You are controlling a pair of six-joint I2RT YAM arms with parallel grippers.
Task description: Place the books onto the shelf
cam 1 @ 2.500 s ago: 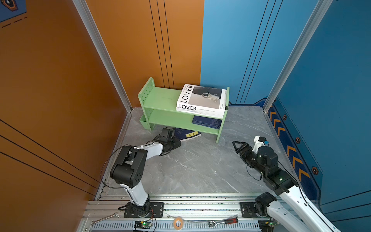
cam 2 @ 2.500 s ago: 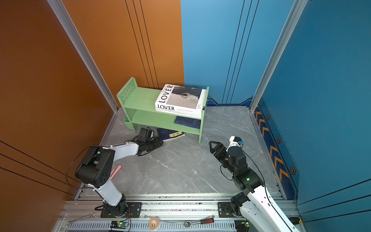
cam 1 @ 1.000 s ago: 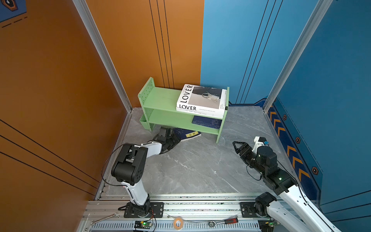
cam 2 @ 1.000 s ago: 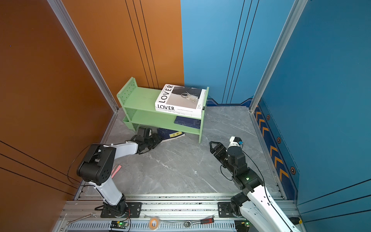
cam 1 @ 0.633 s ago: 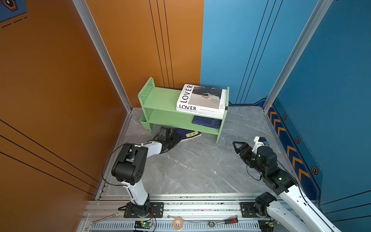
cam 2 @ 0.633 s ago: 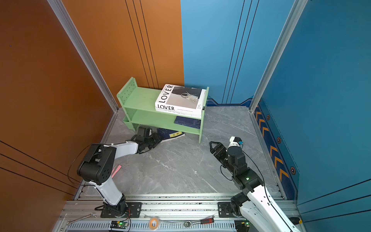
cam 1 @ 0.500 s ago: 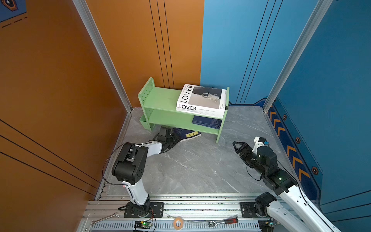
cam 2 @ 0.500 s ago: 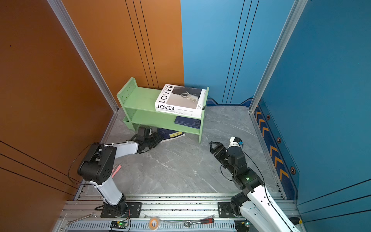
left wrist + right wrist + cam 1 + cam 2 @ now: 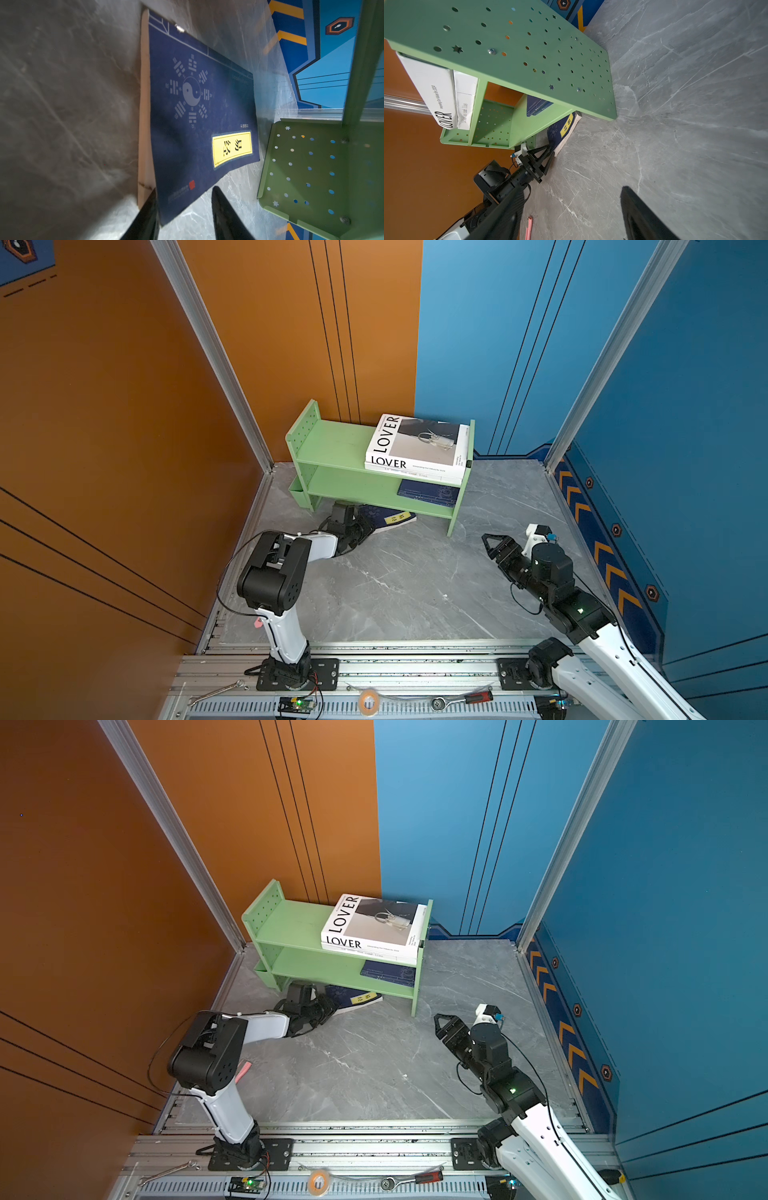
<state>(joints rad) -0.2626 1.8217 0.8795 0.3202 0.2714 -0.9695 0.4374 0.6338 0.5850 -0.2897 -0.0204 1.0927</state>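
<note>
The light green shelf [image 9: 336, 448] [image 9: 291, 923] stands at the back wall. On its top tier at the right lies a white "LOVER" book [image 9: 415, 443] [image 9: 370, 923], resting on another white book [image 9: 465, 99]. Navy books [image 9: 428, 493] [image 9: 388, 973] lie on the lower tier. One navy book with a yellow label [image 9: 388, 518] [image 9: 197, 114] [image 9: 562, 131] lies on the floor, half under the shelf. My left gripper [image 9: 368, 531] [image 9: 185, 188] is open with its jaws either side of this book's near corner; one finger touches the page edge. My right gripper [image 9: 488, 542] [image 9: 571, 199] hovers open and empty.
A small green bin [image 9: 297, 491] hangs on the shelf's left side. A pink strip [image 9: 243, 1071] lies on the floor by the left arm. A wrench [image 9: 216, 693], tape roll [image 9: 368, 699] and screwdriver [image 9: 469, 697] rest on the front rail. Orange and blue walls enclose the grey floor.
My left gripper has slid a little further toward the floor book and its jaws have narrowed around the corner. The right arm and the books have not moved.
</note>
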